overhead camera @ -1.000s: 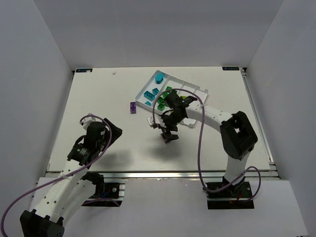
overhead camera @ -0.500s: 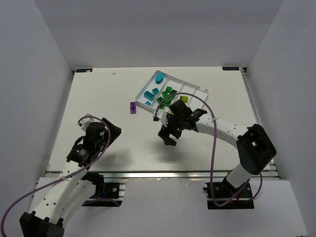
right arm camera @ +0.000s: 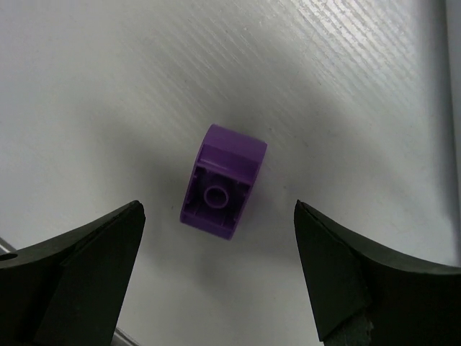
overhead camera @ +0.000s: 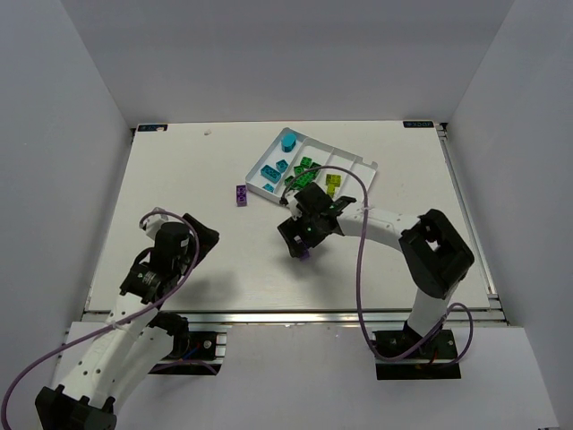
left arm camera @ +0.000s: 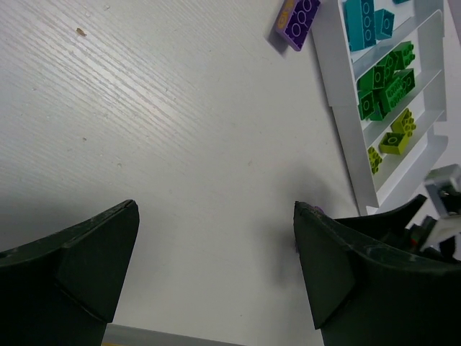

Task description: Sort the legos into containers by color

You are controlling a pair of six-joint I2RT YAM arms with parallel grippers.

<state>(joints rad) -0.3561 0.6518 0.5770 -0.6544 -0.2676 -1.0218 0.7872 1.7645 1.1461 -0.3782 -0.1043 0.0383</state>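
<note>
A purple lego [right arm camera: 222, 180] lies tipped over on the table with its hollow underside toward the camera. My right gripper [right arm camera: 217, 210] hangs open just above it, one finger on each side, not touching. From above, that gripper [overhead camera: 302, 240] is just in front of the white tray [overhead camera: 351, 161]. A second purple lego [overhead camera: 242, 194] [left arm camera: 297, 20] lies left of the tray. The tray's containers hold cyan legos [overhead camera: 273, 170], green legos [overhead camera: 301, 170] and yellow-green legos [overhead camera: 333, 182]. My left gripper [overhead camera: 203, 238] [left arm camera: 215, 207] is open over bare table, near left.
The tray [left arm camera: 344, 115] sits slanted at the back middle of the table, its near corner close to the right gripper. A tall cyan lego [overhead camera: 288, 140] stands at its far end. White walls enclose the table on three sides.
The right arm's elbow swung out to the right and came back, while its open gripper stayed over the purple lego and shifted slightly left. The left arm has barely moved.
</note>
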